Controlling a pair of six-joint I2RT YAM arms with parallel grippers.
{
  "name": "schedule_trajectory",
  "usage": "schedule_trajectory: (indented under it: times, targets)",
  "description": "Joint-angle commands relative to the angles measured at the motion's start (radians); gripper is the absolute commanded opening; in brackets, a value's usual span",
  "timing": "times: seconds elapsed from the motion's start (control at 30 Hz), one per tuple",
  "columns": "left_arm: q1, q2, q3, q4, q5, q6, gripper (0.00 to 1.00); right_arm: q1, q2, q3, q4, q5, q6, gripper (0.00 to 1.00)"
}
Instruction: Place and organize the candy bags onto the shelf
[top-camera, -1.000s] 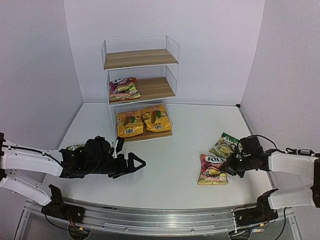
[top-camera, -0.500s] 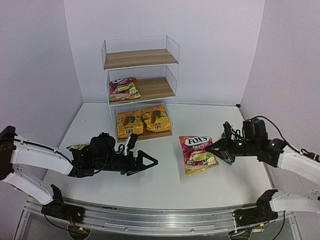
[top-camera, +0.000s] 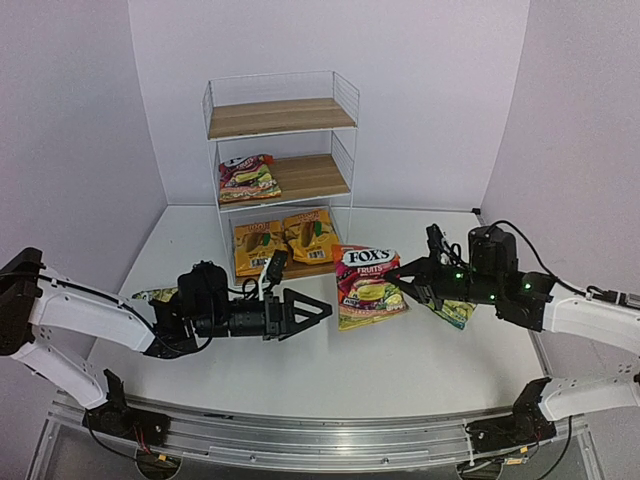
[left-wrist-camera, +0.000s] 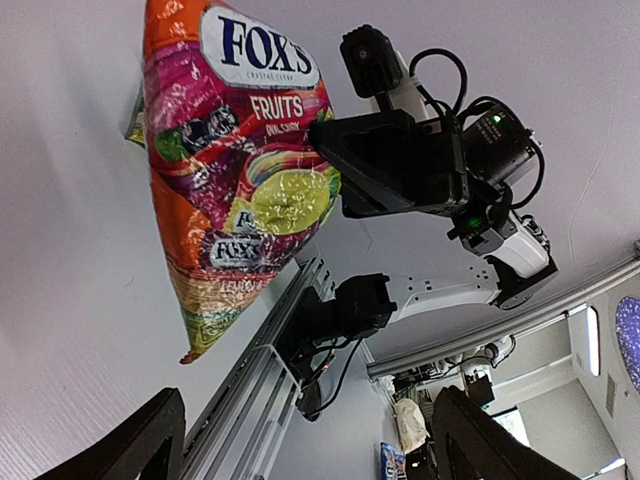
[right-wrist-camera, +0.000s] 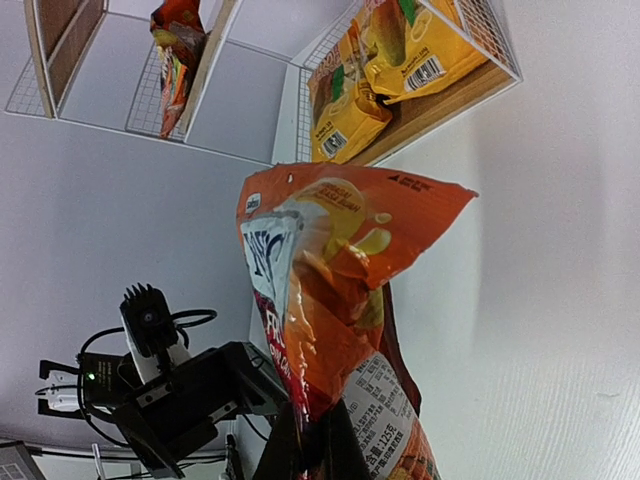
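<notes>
the right arm reaches left across the table (top-camera: 330, 385), and the right gripper (top-camera: 402, 277) is pinched shut on one edge of a red fox's bag (top-camera: 368, 285). the bag hangs in the air at mid-table, just in front of the shelf (top-camera: 345, 110). the left arm stretches low toward it, the left gripper (top-camera: 315, 315) spread wide and empty, just short of the bag. a second ago the bag lay on the table at the right and the left gripper sat further back; both have since moved toward the centre.
</notes>
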Motion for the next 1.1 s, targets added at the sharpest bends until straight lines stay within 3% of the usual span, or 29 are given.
schedule_trajectory:
  times: [0.0, 0.4, 0.73, 0.87, 1.07]
  targets:
    - [-0.018, 0.049, 0.076, 0.031, -0.027, 0.021, 0.83, 0.017, 0.007, 0.039, 0.193, 0.071, 0.077, 0.0]
    - [-0.02, 0.081, 0.133, 0.038, -0.11, 0.053, 0.81, 0.038, 0.022, 0.079, 0.236, 0.047, 0.158, 0.0]
    - [-0.02, 0.128, 0.194, 0.058, -0.096, 0.065, 0.74, 0.075, 0.05, 0.075, 0.313, 0.071, 0.195, 0.0]
    - [-0.021, 0.137, 0.203, 0.079, -0.106, 0.058, 0.63, 0.088, 0.065, 0.074, 0.336, 0.075, 0.2, 0.0]
    - [-0.02, 0.11, 0.19, 0.094, -0.164, 0.045, 0.33, 0.092, 0.066, 0.065, 0.337, 0.074, 0.2, 0.0]
